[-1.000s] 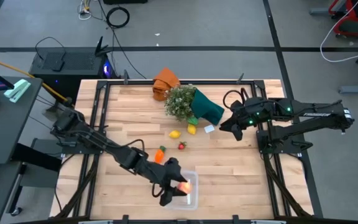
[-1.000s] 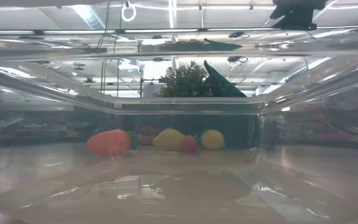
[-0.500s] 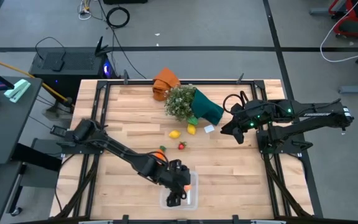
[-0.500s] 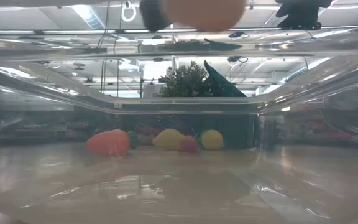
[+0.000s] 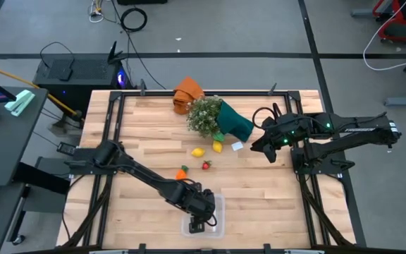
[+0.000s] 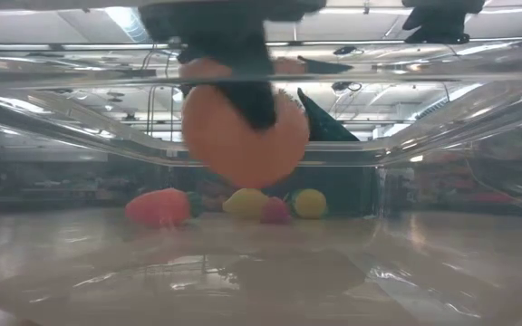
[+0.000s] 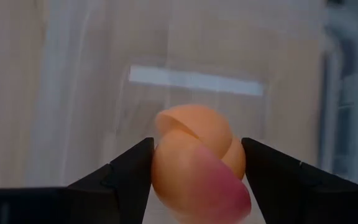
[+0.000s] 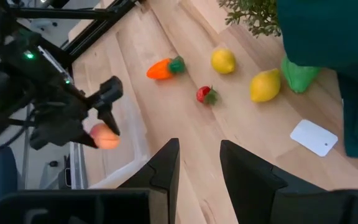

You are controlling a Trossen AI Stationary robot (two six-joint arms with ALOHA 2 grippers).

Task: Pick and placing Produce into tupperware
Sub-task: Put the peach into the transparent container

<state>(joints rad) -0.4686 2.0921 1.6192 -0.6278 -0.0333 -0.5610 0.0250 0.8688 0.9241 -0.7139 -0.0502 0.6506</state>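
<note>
My left gripper (image 5: 203, 217) is shut on the pink-orange peach (image 7: 197, 158) and reaches steeply down into the clear tupperware (image 5: 219, 209) at the table's near edge. The low view looks through the tupperware's wall (image 6: 442, 136) at the peach (image 6: 243, 127). An orange carrot (image 5: 182, 173), a red berry (image 5: 206, 166) and two yellow lemons (image 5: 198, 152) (image 5: 217, 147) lie on the wood at mid-table. My right gripper (image 5: 266, 152) hangs above the table's right side, open with nothing between its fingers (image 8: 166, 165). My left gripper pinches the peach between its two fingers, one on each opposite side (image 7: 157, 168). The fingers (image 6: 247, 86) come from above, slanting steeply down. The peach hangs below them, clear of the tupperware's floor (image 6: 270, 272).
A bushy plant (image 5: 204, 116) in teal wrap (image 5: 235, 121) lies at the far middle, an orange cloth (image 5: 187, 94) behind it. A small white card (image 5: 237, 146) lies by the lemons. Bare wood shows on the table's left and near right.
My left gripper has sunk into the tupperware with the peach and tipped more steeply downward. In the low view the peach has come down from above the picture to rim height. The grip has stayed shut on it.
</note>
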